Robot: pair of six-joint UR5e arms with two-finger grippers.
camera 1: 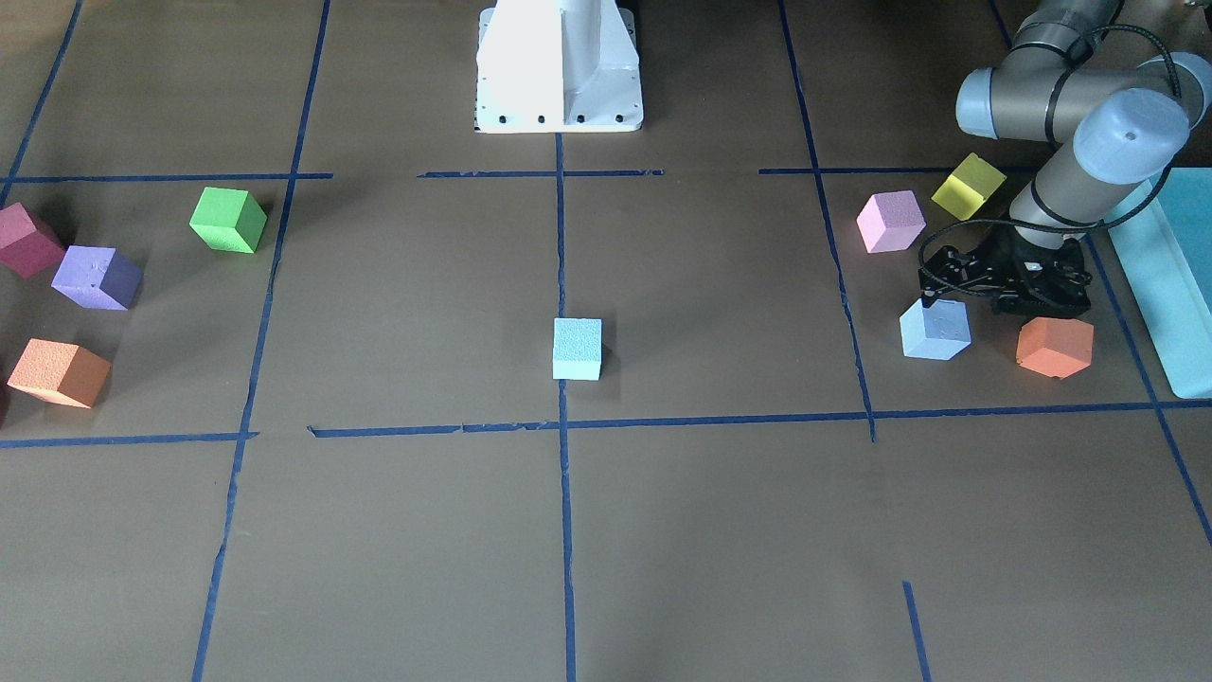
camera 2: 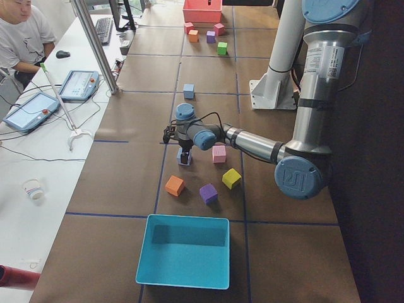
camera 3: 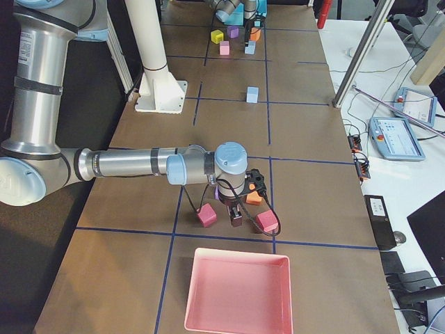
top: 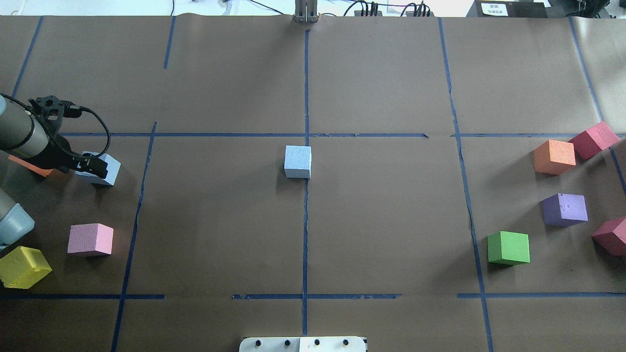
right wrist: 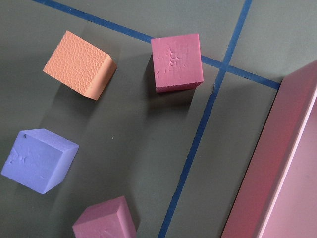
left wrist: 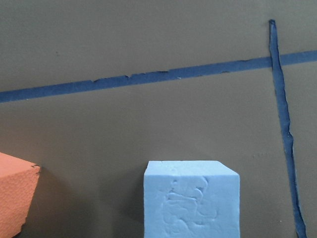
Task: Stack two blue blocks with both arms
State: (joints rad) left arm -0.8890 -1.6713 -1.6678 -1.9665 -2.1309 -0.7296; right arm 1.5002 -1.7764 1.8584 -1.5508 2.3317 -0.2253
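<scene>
The sky-blue block [camera 1: 935,332] rests on the table at the robot's left, and also shows in the overhead view [top: 107,172] and low in the left wrist view [left wrist: 190,203]. My left gripper [camera 1: 956,301] hangs right over it [top: 91,166], pointing down, fingertips at the block's top; the jaws look spread. The cyan block [camera 1: 578,349] sits alone on the centre tape line [top: 298,161]. My right gripper [camera 3: 235,219] shows only in the exterior right view, low among red cubes; it is open.
An orange cube [camera 1: 1054,347], a pink cube [camera 1: 890,221], a yellow cube [camera 1: 968,186] and the teal box [camera 1: 1169,284] crowd the left arm. Green [top: 508,248], purple [top: 565,209], orange [top: 554,156] and red [top: 593,139] cubes lie at the right, near a pink tray [camera 3: 236,292].
</scene>
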